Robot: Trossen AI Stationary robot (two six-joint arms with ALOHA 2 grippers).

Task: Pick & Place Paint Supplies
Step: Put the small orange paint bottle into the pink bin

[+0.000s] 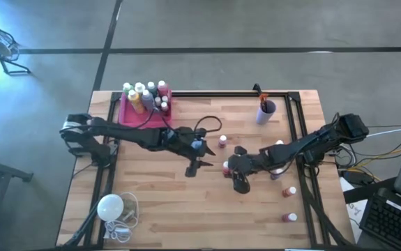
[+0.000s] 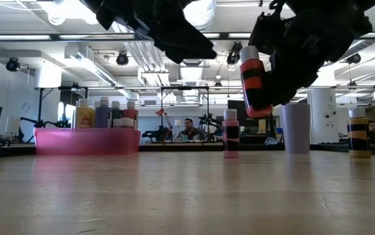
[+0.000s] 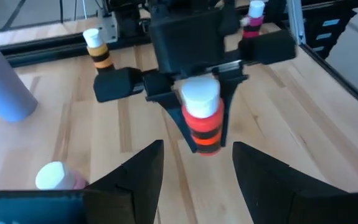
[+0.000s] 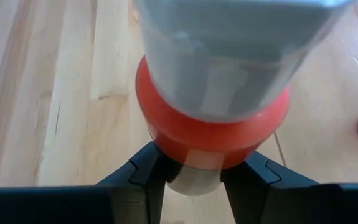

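Right gripper [image 3: 200, 134] is clamped on a red paint bottle [image 3: 201, 121] with a white cap and dark bands. I see it held clear of the table in the low view, near the table's middle, slightly tilted. In the right wrist view both fingers [image 4: 142, 171] press the bottle's sides.

Left gripper [image 1: 194, 166] sits just left of it, fingers spread apart, nothing between them, facing the held bottle.

A white-capped pink bottle [image 1: 222, 141] stands upright on the wood just beyond the two grippers. Further out, right side: an orange-banded bottle [image 3: 94, 48] upright near the right rail, and two small reddish bottles [image 1: 289, 191] nearer the front right corner.

Far left: pink tray [image 1: 128, 116] holding a cluster of white-capped bottles [image 1: 146, 95], upright. Far right of centre: a pale purple cup [image 1: 265, 111] with dark brushes [image 1: 260, 93] standing in it.

Near left corner: a white round bulb [image 1: 109, 206] with its cord.

A person [image 2: 188, 128] sits in the room behind the table.
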